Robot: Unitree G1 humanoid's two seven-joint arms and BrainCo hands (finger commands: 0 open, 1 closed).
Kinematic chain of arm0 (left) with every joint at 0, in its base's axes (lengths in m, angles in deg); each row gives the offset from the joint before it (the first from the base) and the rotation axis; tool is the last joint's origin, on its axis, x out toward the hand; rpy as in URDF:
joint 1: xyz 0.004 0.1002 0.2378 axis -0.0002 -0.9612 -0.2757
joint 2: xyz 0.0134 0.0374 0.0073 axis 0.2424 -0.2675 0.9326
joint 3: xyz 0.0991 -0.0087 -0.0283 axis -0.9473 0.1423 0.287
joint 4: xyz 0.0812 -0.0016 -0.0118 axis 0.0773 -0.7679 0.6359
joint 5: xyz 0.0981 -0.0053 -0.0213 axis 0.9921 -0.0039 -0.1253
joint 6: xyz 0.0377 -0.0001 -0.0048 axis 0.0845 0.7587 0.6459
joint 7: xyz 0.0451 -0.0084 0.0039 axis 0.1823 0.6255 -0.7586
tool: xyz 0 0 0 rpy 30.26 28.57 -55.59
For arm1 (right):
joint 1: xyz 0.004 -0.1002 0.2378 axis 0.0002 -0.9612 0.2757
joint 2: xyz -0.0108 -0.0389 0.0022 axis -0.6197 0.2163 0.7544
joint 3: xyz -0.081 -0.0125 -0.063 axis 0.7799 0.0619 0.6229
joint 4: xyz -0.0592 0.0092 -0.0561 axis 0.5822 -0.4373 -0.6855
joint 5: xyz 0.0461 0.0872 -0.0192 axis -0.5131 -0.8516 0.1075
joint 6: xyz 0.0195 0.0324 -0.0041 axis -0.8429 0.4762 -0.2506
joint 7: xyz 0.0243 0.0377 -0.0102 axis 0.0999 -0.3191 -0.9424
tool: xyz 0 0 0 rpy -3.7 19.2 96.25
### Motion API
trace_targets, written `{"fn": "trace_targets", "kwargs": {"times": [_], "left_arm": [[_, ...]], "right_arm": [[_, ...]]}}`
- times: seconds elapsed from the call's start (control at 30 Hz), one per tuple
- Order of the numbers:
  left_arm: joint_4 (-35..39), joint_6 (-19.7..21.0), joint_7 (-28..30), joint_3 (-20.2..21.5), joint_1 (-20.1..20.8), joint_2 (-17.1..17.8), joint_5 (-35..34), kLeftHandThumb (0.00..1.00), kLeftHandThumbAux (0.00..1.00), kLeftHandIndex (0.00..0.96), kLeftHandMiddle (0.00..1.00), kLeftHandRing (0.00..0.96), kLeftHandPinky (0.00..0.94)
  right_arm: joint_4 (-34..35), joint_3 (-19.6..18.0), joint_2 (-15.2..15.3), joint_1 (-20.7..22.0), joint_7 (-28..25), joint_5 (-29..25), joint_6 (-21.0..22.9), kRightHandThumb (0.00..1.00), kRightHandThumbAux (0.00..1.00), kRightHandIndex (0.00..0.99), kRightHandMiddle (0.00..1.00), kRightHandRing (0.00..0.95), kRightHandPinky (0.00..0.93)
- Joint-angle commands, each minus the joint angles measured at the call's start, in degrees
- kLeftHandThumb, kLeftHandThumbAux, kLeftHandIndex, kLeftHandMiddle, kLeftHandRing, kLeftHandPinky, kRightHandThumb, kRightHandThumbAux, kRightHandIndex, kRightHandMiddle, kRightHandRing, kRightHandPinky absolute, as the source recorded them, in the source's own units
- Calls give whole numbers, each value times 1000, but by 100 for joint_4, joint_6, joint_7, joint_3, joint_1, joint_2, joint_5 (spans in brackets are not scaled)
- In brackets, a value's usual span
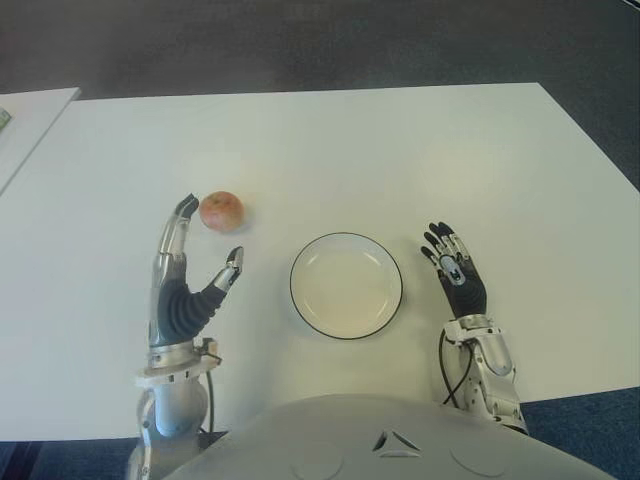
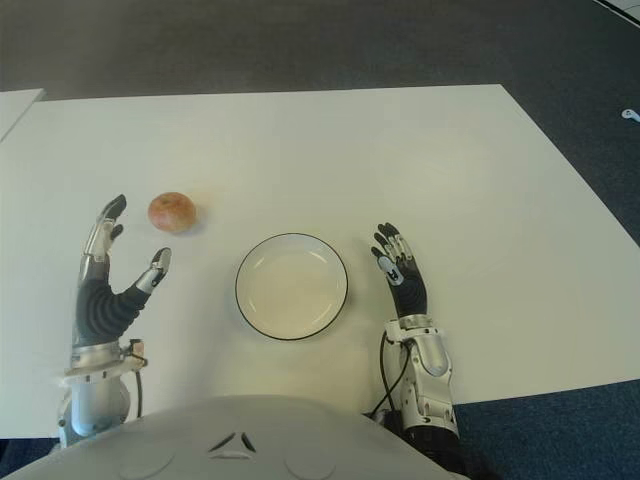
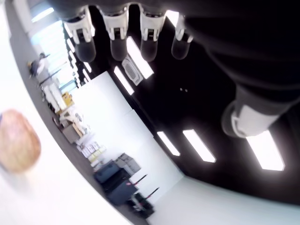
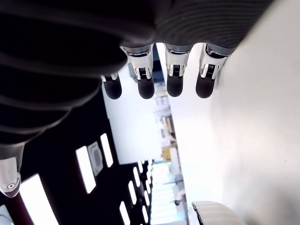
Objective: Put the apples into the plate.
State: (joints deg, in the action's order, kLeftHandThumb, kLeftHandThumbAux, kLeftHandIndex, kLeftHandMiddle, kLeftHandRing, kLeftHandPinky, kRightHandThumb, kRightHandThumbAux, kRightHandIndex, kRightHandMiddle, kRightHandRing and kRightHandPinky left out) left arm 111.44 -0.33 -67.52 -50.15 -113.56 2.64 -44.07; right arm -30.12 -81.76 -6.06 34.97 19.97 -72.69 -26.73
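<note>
From the left eye view, the left hand [image 1: 190, 272] is up over the white table [image 1: 420, 150] with its fingers [image 1: 180, 225] stretched out straight and the thumb splayed off to the side, holding nothing. The one apple [image 1: 221, 211] I can see sits just beside those fingertips, a hair toward the thumb side, close but I can't tell if it's touching. The plate [image 1: 346, 285] is beyond the thumb, between the two hands, with nothing in it. The right hand [image 1: 456, 270] shows just beside the plate on its right, palm facing the plate, fingers loosely spread, also holding nothing. Right eye view is the same deal: apple [image 2: 171, 212] to the right of the left fingertips and clear of the plate's rim [image 2: 291, 286]. Left wrist view shows four fingertips [image 3: 114, 37] extended in a row with the thumb apart, and the apple [image 3: 18, 140] blurry off to the side of them. Right wrist view shows straight fingertips [image 4: 174, 75] with nothing between them and the thumb, and a bit of plate rim [image 4: 213, 212] showing past them.
</note>
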Motion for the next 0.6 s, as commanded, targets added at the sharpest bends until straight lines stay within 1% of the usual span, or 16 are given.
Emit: {"fn": "trace_targets", "kwargs": {"times": [0.03,0.1,0.17,0.3,0.33,0.4,0.47,0.5,0.6], "left_arm": [[243,785,502,842,926,1086,2499,272,413,71,0,0,49],[257,902,702,879,1129,1270,2736,282,399,77,1,0,39],[153,1023,1035,879,1478,1562,2930,290,388,80,1,0,29],[-402,1183,1601,779,2146,2183,3161,301,354,72,0,0,19],[-475,1210,1662,758,2219,2256,3184,302,346,69,0,0,17],[-804,1215,1810,714,2485,2554,3218,311,326,66,0,0,16],[-1009,1217,1912,676,2665,2775,3236,309,314,55,0,0,10],[-1068,1230,1934,643,2722,2837,3246,309,311,52,0,0,9],[-1477,1152,2003,496,3099,3193,3188,304,300,43,0,0,8]], "right_arm": [[-768,95,-84,20,239,342,219,94,477,0,0,0,0],[-841,79,-106,60,228,307,189,93,475,0,0,0,0],[-934,61,-112,105,174,255,163,93,473,0,0,0,0],[-1081,43,-100,171,146,237,119,89,471,0,0,0,0],[-1101,42,-98,180,148,238,110,88,470,0,0,0,0],[-1137,36,-95,191,171,252,103,87,471,0,0,0,0],[-1165,28,-94,200,185,262,91,88,471,0,0,0,0],[-1199,18,-90,219,184,263,82,89,471,0,0,0,0],[-1259,-7,-79,228,197,268,50,93,472,0,0,0,0]]}}
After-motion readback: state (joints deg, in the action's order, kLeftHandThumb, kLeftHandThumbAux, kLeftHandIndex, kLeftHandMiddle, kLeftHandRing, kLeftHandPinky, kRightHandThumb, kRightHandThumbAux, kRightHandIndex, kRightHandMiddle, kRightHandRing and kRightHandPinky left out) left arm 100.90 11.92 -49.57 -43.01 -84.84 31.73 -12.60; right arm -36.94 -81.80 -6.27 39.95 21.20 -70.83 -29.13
